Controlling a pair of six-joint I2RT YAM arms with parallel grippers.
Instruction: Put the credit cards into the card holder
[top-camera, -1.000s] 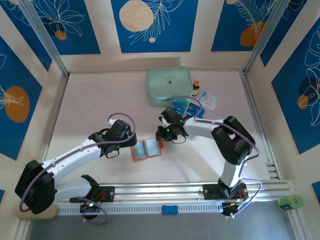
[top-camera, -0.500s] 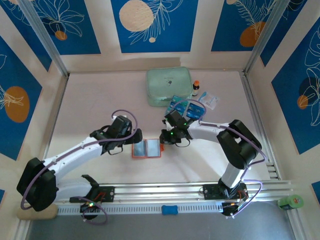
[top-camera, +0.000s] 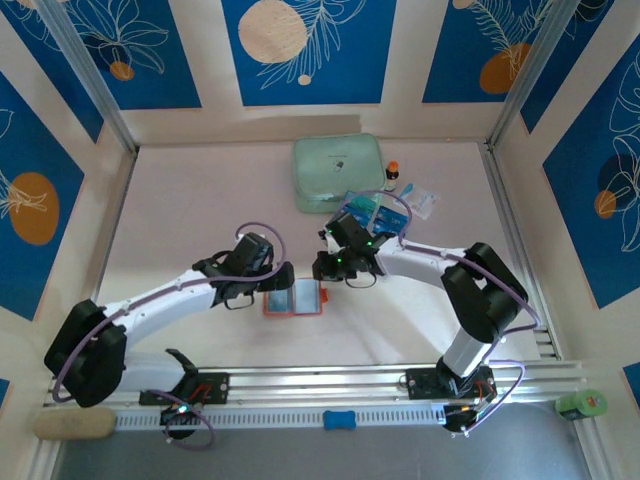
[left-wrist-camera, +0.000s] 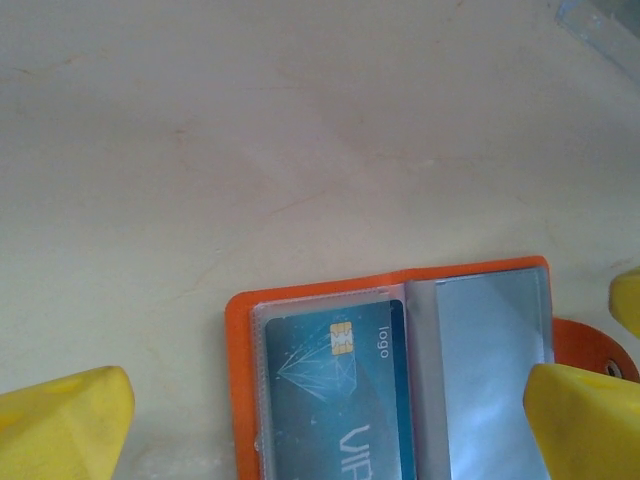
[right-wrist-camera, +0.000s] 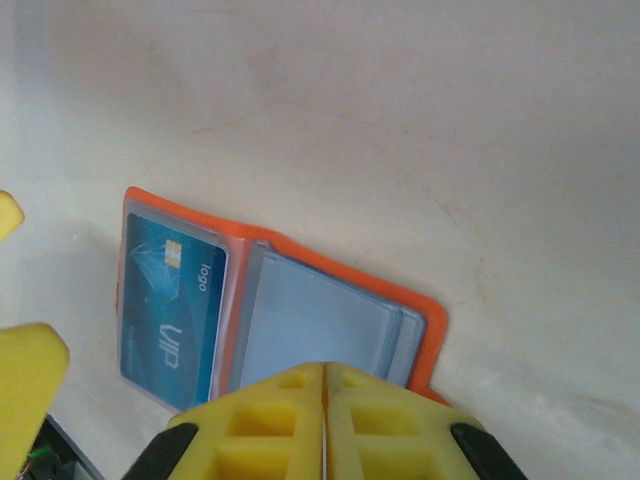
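— Left wrist view: is any card in yet?
— Yes, one. The card holder (left-wrist-camera: 425, 380) lies open and flat on the table (left-wrist-camera: 250, 120), and one credit card (left-wrist-camera: 335, 385) sits in its left clear pocket. The left end effector (left-wrist-camera: 320, 430) is spread wide, its yellow fingers (left-wrist-camera: 60, 425) on each side of the holder, holding nothing.
— And the right pocket?
— It looks empty. The right end effector (right-wrist-camera: 324, 400) hangs over that side, fingers (right-wrist-camera: 270, 410) pressed together, no card between them.
— What is left?
— Most of the job, I think. More credit cards (top-camera: 366, 210) lie well apart, by the mint-green case (top-camera: 338, 172) at the back.
— And the room?
— The table is pale with faint marks. Blue walls (top-camera: 340, 60) with white leaves and orange circles stand around it, and a metal rail (top-camera: 330, 382) runs along the near edge.
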